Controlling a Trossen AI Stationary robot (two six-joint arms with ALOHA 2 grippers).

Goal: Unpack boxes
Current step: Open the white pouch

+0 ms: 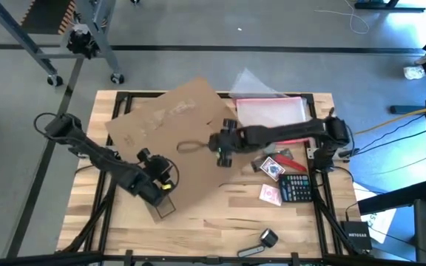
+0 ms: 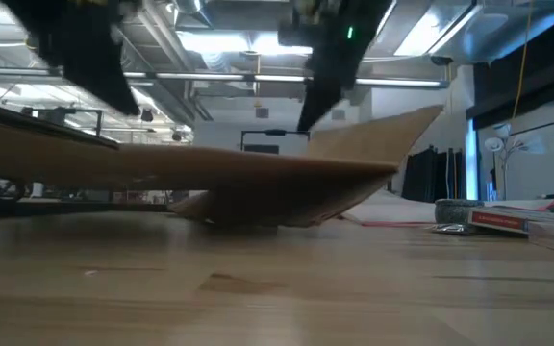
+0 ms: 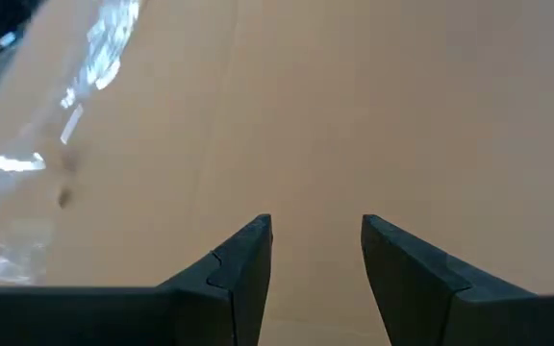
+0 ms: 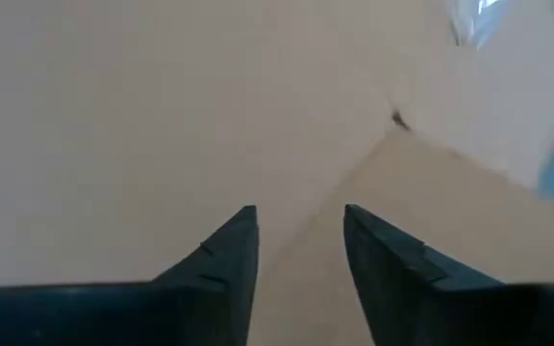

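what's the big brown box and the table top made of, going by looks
The box looks like plain brown cardboard with a matte finish: it lies flattened in thin sheets, with a creased flap lifted at one end and a strip of shiny clear tape on it. The table top looks like pale wood, smooth and slightly glossy: visible grain in joined planks. Dark metal bars frame it.

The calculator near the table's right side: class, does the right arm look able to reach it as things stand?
Probably yes. The calculator lies uncovered on the table, just beside the right arm. The right gripper hangs over the cardboard box, open and holding nothing.
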